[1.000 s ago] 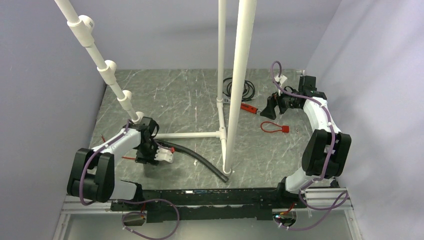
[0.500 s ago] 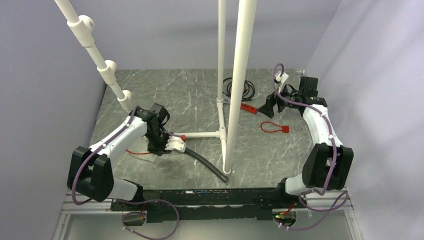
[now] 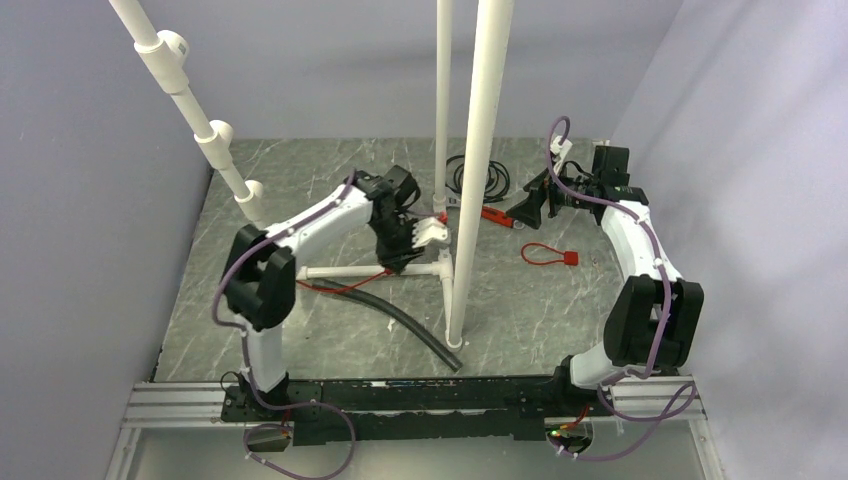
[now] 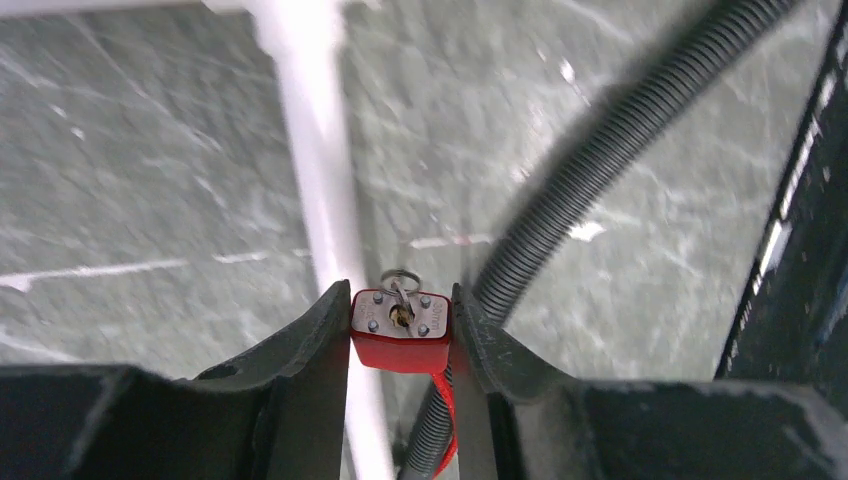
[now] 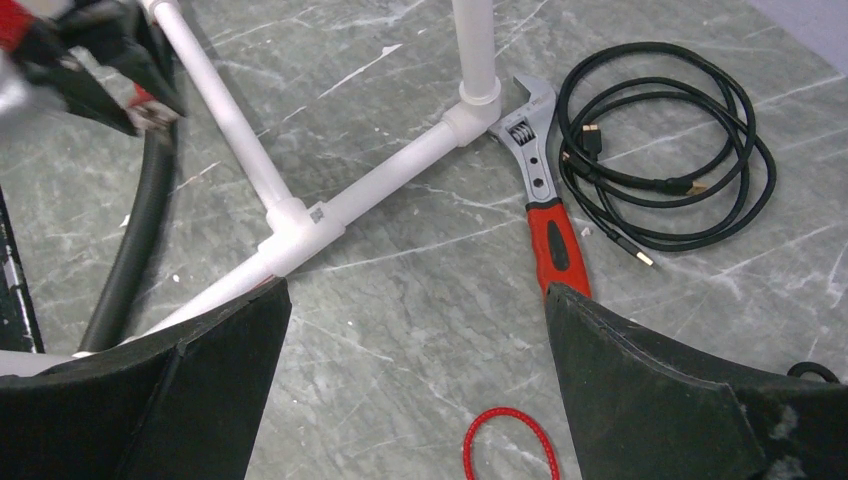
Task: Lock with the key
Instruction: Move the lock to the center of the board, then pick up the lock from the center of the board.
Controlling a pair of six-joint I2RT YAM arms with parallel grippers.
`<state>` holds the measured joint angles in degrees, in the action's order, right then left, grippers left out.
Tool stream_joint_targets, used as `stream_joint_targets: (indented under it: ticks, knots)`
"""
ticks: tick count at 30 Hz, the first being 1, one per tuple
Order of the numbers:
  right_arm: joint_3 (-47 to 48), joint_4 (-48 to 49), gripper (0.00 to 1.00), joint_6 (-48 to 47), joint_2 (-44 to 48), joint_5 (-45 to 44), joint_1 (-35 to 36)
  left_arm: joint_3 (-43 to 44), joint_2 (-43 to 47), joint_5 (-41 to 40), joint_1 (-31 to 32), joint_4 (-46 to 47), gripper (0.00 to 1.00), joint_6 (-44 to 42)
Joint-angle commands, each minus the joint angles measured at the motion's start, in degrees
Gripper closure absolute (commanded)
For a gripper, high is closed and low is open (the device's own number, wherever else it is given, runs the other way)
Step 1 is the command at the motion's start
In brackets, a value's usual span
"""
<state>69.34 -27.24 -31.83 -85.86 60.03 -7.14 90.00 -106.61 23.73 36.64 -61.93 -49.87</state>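
Claw, left (image 4: pixel 400 296): is clamping shut on a red padlock (image 4: pixel 400 342), one finger pressing on each side of its body.
Padlock: is sitting between the fingertips, its keyhole face with four small screws pointing towards the wrist camera.
Key (image 4: pixel 401 314): is sticking in the keyhole at the middle of that face, with its metal ring (image 4: pixel 400 279) standing just past the fingertips.
Red cable (image 4: pixel 443 415): is trailing from the padlock back between the fingers.
White pipe (image 4: pixel 315 200): is running just beyond the claw, slightly to its left and blurred.
Black hose (image 4: pixel 600 170): is passing close by the right finger and slanting away across the counter (image 4: pixel 120 180).
Left claw from above (image 3: pixel 432 232): is hanging over the horizontal white pipe, just beside the thin upright pipe (image 3: pixel 441 100).
Claw, right (image 5: pixel 418 290): is hovering with fingers spread wide and gripping nothing.
Wrench (image 5: pixel 545 200): is lying on the counter ahead of the right finger, red handle towards the claw and metal head touching the pipe elbow (image 5: pixel 478 105).
Black cord (image 5: pixel 665 150): is lying coiled just beyond the wrench, to the right.
Pipe tee (image 5: pixel 300 225): is sitting ahead of the left finger.
Red loop (image 5: pixel 510 440): is lying on the counter between the two fingers, close under the claw.
Right claw from above (image 3: pixel 525 210): is hanging well apart from the left claw, on the far side of the thick upright pipe (image 3: pixel 482 150).
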Motion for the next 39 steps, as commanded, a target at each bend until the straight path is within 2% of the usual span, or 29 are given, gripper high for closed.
stream_joint_targets:
  ticks: [1,3,7,10,12,16,20,22,30,39]
  knots:
    - [-1.02,2.0,0.0,1.57,2.02,1.63,-0.03,10.6,-6.04,-0.35,2.33,5.61,0.9,8.48]
    - [-1.56,2.42,0.0,1.92,1.94,1.32,0.02,16.61,-9.92,-0.63,3.37,6.74,0.9,9.99]
    - [0.35,-3.15,0.0,-1.32,-0.01,0.61,-0.13,26.04,-16.72,-0.24,5.43,8.07,0.9,12.58]
    - [1.14,-4.78,0.0,-1.89,-0.65,0.21,-0.74,28.95,-19.72,-0.4,7.13,9.9,0.88,13.0]
    - [0.79,-4.1,0.0,-1.42,-0.47,-0.4,-0.94,29.87,-21.22,-0.77,8.01,11.38,0.81,13.31]
    - [0.75,-5.99,0.0,-3.86,-0.73,-0.87,-0.95,30.48,-22.48,-0.86,8.1,12.05,0.49,16.62]
    - [0.65,-9.23,0.0,-8.37,-0.93,-1.32,-0.95,24.45,-16.18,1.93,5.66,15.81,0.27,20.41]
    - [0.5,-10.42,0.01,-10.81,-1.18,-1.39,-0.74,20.8,-12.6,3.6,4.38,18.1,0.23,22.08]
    - [0.13,-13.25,0.07,-21.62,-2.89,-5.54,4.74,8.14,-1.53,16.99,-5.09,21.79,0.15,26.49]
    - [3.46,-20.98,0.09,-41.54,-7.1,-8.18,16.15,-9.06,10.13,24.66,-11.16,27.72,0.17,26.72]
